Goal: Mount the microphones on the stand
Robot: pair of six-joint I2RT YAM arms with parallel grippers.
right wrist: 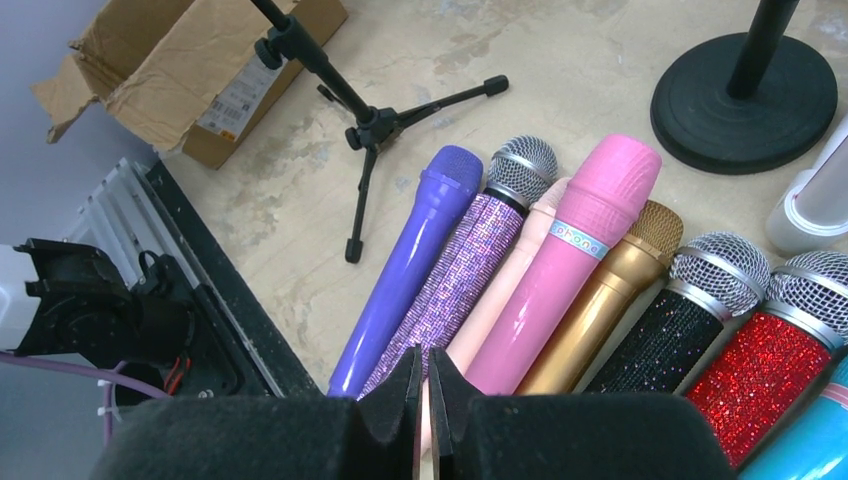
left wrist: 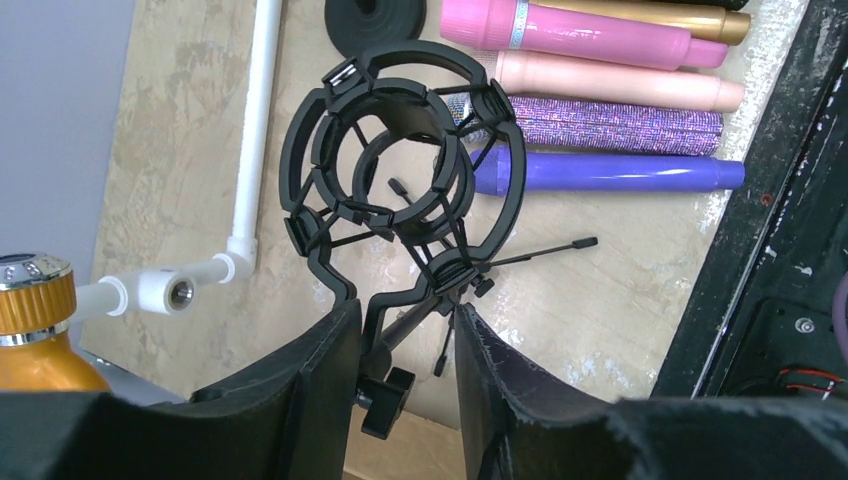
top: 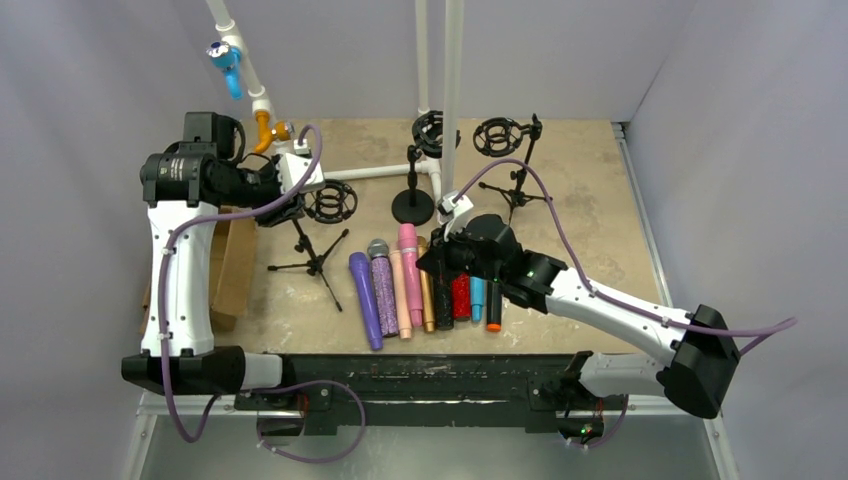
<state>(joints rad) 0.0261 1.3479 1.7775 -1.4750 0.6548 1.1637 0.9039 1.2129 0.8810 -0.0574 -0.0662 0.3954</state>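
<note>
Tabletop (top: 600, 180): box (top: 235, 265) contents unseen; right tool (right wrist: 427, 360) clenched; left tool (left wrist: 405, 310) astride stand (left wrist: 450, 272), grip unclear.

Purple microphone (right wrist: 405, 280), purple-glitter microphone (right wrist: 455, 275), peach microphone (right wrist: 500, 290), pink microphone (right wrist: 565, 260), gold microphone (right wrist: 600, 300), black-glitter microphone (right wrist: 660, 340), red-glitter microphone (right wrist: 765, 370); the tripod stand (right wrist: 375, 125) is black, the table (right wrist: 560, 60) mottled beige.

Extends left arm (top: 180, 270) forward along the left side, wrist bent inward, left gripper (left wrist: 405, 315) parted. Stretches right arm (top: 610, 305) inward from the right, right gripper (right wrist: 422, 370) pinched closed, angled downward.
</note>
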